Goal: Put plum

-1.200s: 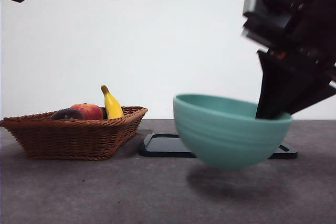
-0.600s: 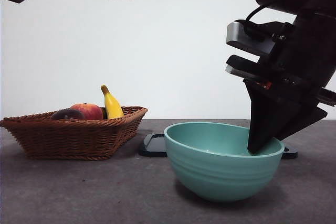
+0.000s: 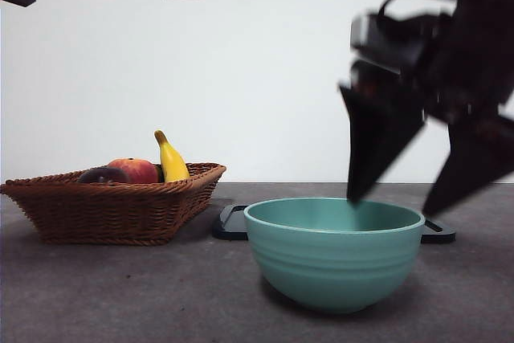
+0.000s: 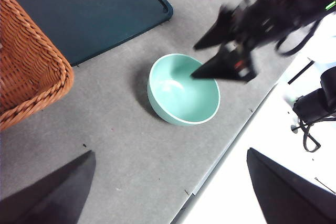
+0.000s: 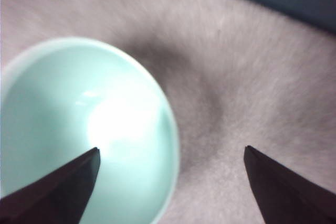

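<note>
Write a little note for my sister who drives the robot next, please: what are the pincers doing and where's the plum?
Right pincer: open, empty, just above the green bowl's rim.
Left pincer: open, empty, waiting high over the table.
Plum: in the wicker basket, beside the red-orange fruit and the banana.
Done: the bowl stands on the table in front of the dark tray, with nothing in it.
Left: pick the plum out of the basket and put it down, likely into the bowl.
</note>
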